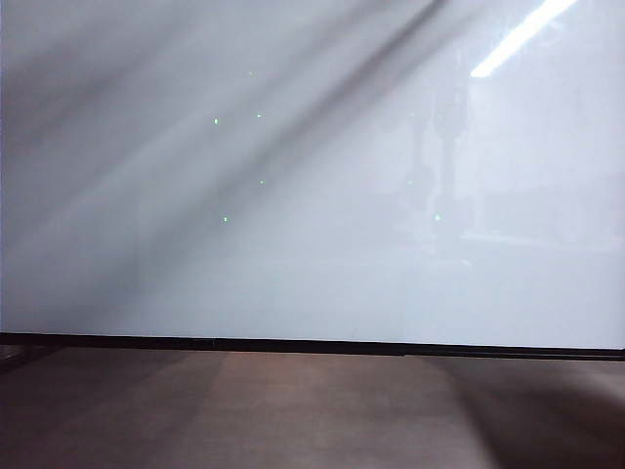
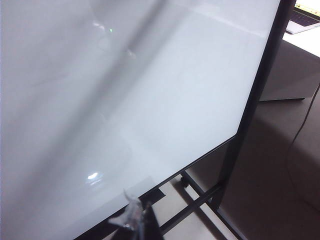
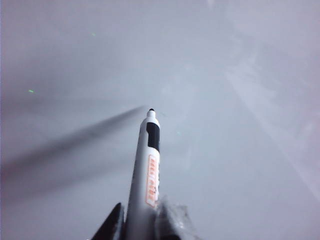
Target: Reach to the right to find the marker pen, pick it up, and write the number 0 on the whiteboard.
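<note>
The whiteboard fills the exterior view as a glossy white sheet; neither gripper shows there. In the right wrist view my right gripper is shut on the marker pen, a white barrel with an orange label and a black collar. Its black tip points at the whiteboard and meets its own shadow there; I cannot tell if it touches. My left gripper hangs shut and empty near the lower edge of the whiteboard. The number 0 is out of view.
A thin black lower edge borders the board above the grey-brown floor. The left wrist view shows the black stand post, crossbars and a caster. Beyond are a laptop and a hanging cable.
</note>
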